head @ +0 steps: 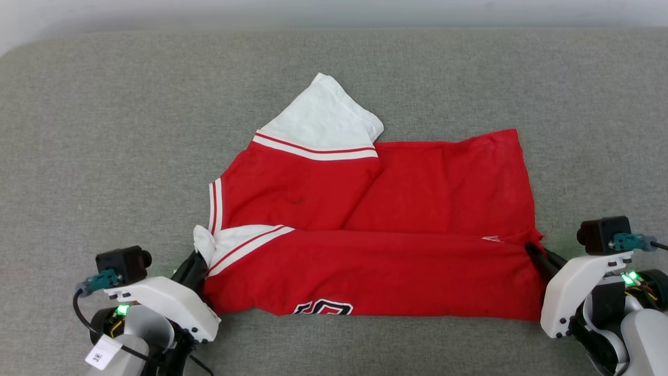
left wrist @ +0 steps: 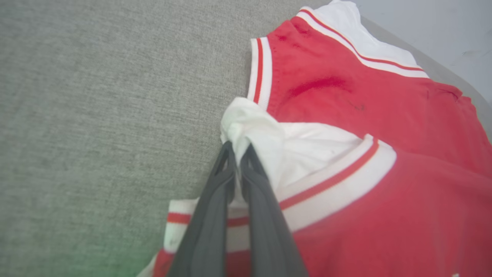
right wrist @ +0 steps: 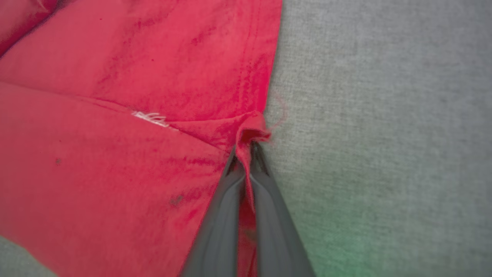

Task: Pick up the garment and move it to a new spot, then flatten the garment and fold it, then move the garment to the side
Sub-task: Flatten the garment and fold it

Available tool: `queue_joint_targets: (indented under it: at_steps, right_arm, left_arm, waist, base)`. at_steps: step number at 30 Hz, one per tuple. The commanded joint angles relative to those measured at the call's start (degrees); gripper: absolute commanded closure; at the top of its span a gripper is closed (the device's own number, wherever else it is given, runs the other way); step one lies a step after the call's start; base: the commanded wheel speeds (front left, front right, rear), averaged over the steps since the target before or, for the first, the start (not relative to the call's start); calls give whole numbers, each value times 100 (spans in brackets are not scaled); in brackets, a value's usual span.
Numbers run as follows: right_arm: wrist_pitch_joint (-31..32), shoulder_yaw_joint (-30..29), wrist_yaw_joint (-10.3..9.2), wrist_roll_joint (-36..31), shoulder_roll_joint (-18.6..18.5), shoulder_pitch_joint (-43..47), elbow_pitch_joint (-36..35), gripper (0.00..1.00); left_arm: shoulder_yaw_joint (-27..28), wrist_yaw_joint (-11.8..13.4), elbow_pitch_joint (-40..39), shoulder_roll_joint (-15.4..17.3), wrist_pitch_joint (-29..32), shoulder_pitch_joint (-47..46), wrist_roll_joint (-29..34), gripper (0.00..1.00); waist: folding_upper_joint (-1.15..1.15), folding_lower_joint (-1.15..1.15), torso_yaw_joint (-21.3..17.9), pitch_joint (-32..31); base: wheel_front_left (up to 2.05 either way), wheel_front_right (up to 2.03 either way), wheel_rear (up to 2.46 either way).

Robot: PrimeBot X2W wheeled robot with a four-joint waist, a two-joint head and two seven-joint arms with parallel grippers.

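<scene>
Fabric covers the scene: a thin red jersey (head: 417,198) lies in the middle of a grey, coarsely woven surface (head: 104,130) with a rounded far corner. The jersey is doubled over into a rough, wide rectangle. Its nearest strip is folded back as a long, smooth band, and soft creases run slantwise across the layer beyond it. A white panel (head: 323,112) sticks out at the far side in a blunt triangle, edged by red-and-white striped trim (head: 313,149). Black, white-outlined lettering (head: 323,308) peeks from the near edge (only part of it shows).

The left claw (left wrist: 238,148) has its two dark, tapered fingers pressed together on a bunched knot of white cloth at the jersey's left end, just beside a striped band. The right claw (right wrist: 245,148) is likewise closed, pinching a small puckered corner of red cloth at the jersey's right end, near a tiny white stitched mark (right wrist: 152,117). The folded band stretches between the two pinched corners.
</scene>
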Motion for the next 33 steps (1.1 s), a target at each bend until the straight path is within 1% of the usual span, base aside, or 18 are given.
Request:
queue_joint_targets:
  at_steps: [1,2,4,5,6,9,12,15,18,20,24,29,31,33]
  right_arm:
    - [-7,30,-12,71,29,20,198,100]
    - [-49,28,-12,96,51,20,279,93]
    - [-246,-21,-12,103,86,47,363,46]
    - [-320,-30,-11,124,104,74,407,0]
    - [-423,-8,-11,124,106,97,421,0]
    - [-1004,-125,-10,116,143,102,365,0]
    - [-1666,-287,-9,-4,212,177,269,0]
    - [-2156,-484,-8,-174,307,263,147,0]
    - [-2370,-686,-8,-348,430,415,-29,0]
    - [-2321,-812,-8,-407,526,534,-178,0]
    - [-2174,-989,-8,-554,718,758,-552,0]
    - [-1967,-1077,-8,-693,896,952,-914,0]
    - [-1908,-1076,-8,-697,940,966,-1006,0]
    - [-1862,-1074,-8,-690,988,965,-1060,0]
  left_arm:
    - [-30,-52,81,-42,-4,-3,-43,100]
    - [-41,-91,144,-80,-45,-22,-53,100]
    - [-38,-125,262,-140,-130,-36,-87,31]
    - [-30,-125,314,-147,-178,-41,-70,0]
    - [-7,-109,377,-151,-251,-46,-46,0]
    - [51,-32,475,-148,-461,-44,31,0]
    - [99,92,498,-63,-609,28,125,0]
    - [156,238,394,50,-615,119,184,0]
    - [252,355,245,238,-490,179,181,0]
    - [298,429,77,371,-323,233,133,0]
    - [316,473,-301,641,414,296,-118,0]
    - [182,487,-703,940,1885,343,-679,0]
    - [149,563,-833,1071,2316,323,-813,0]
    - [96,606,-897,1119,2663,305,-940,0]
  waist:
    - [0,-1,20,-38]
    - [0,-1,30,-78]
    - [0,-1,48,-179]
    - [0,-1,48,-236]
    - [0,-1,45,-304]
    - [0,-1,36,-498]
    - [0,-1,14,-708]
    - [0,-1,-10,-878]
    - [0,-1,-43,-1023]
    - [0,-1,-64,-1088]
    - [0,-1,-106,-1151]
    - [0,-1,-183,-1115]
    - [0,-1,-230,-1068]
    - [0,-1,-278,-1013]
  base:
    - [0,0,0]
    - [0,0,0]
    - [0,0,0]
    - [0,0,0]
    - [0,0,0]
    - [0,0,0]
    - [0,0,0]
    - [0,0,0]
    - [0,0,0]
    - [0,0,0]
    - [0,0,0]
    - [0,0,0]
    - [0,0,0]
    - [0,0,0]
